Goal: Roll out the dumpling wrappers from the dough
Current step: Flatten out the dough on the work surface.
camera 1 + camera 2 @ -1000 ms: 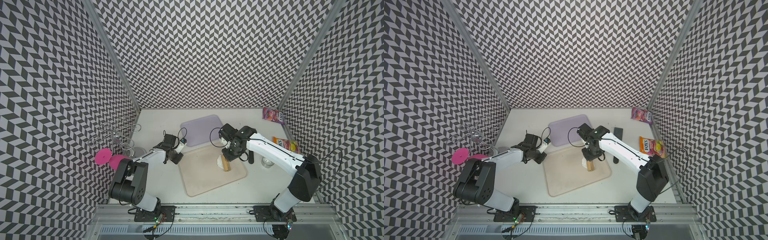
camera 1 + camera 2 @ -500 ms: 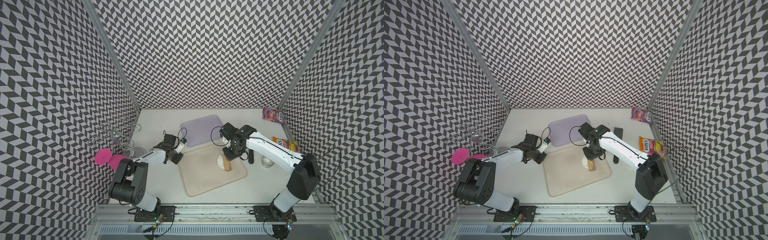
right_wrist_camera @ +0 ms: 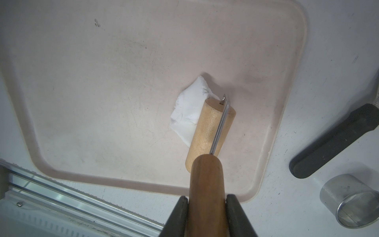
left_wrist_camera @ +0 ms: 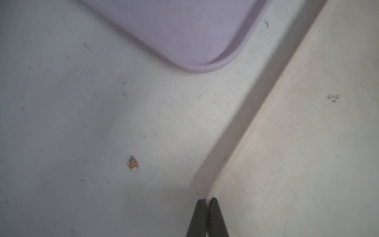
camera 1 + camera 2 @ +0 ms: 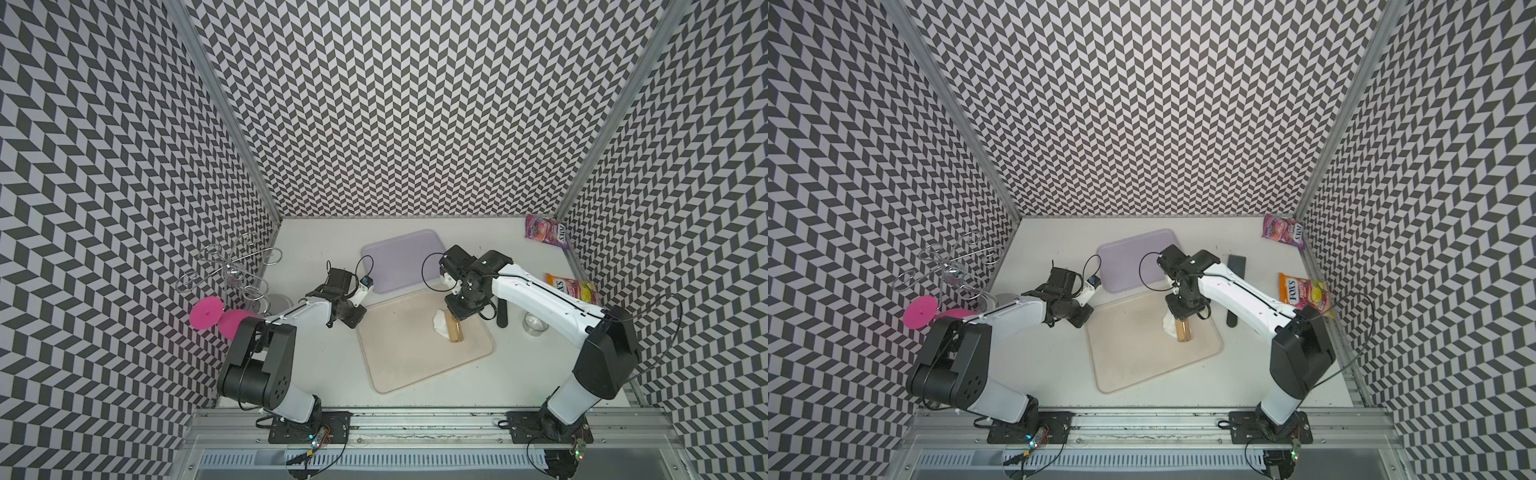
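The dough (image 3: 188,110) is a small white lump on the beige tray (image 3: 102,82), seen in both top views (image 5: 439,323) (image 5: 1169,327). A wooden roller (image 3: 211,127) lies on the lump's edge and covers part of it. My right gripper (image 3: 207,198) is shut on the roller's brown handle (image 3: 206,180) and stands just above the dough (image 5: 457,309). My left gripper (image 4: 207,200) is shut on the beige tray's rim. Its tips rest at the beige tray's far left corner (image 5: 356,322). No dumpling wrappers are in view.
A purple tray (image 5: 395,262) lies behind the beige one. A metal ring cutter (image 3: 348,201) and a black tool (image 3: 332,143) sit right of the beige tray. Candy packets (image 5: 546,230) (image 5: 571,289) lie at the right wall. A wire rack (image 5: 232,270) and pink discs (image 5: 205,313) stand at the left.
The right arm's elbow has shifted a little while the roller stays against the dough. The left arm has not moved.
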`<state>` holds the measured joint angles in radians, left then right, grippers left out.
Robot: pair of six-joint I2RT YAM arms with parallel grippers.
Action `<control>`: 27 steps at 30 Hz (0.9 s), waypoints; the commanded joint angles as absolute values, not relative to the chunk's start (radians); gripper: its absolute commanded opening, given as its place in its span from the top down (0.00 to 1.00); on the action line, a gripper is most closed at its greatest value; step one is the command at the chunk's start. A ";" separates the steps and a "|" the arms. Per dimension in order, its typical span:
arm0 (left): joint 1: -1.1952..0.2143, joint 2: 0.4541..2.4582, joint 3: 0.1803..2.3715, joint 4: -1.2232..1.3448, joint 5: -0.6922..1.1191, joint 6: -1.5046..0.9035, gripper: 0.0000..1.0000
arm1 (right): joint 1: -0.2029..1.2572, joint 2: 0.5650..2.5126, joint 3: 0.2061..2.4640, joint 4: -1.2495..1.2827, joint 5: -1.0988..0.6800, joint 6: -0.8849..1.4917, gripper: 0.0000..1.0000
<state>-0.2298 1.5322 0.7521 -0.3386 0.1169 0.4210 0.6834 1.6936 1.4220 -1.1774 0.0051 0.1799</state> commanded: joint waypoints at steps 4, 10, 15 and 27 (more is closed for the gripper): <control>-0.225 1.572 0.744 -0.426 0.110 0.439 1.00 | 0.677 1.887 1.276 -0.949 -0.051 0.153 1.00; -0.232 1.583 0.738 -0.419 0.115 0.439 1.00 | 0.676 1.881 1.266 -0.914 -0.163 0.145 1.00; -0.232 1.583 0.738 -0.417 0.113 0.437 1.00 | 0.662 1.884 1.240 -0.869 -0.233 0.167 1.00; -0.214 1.566 0.716 -0.423 0.035 0.491 1.00 | 0.622 1.893 1.217 -0.977 0.036 0.242 1.00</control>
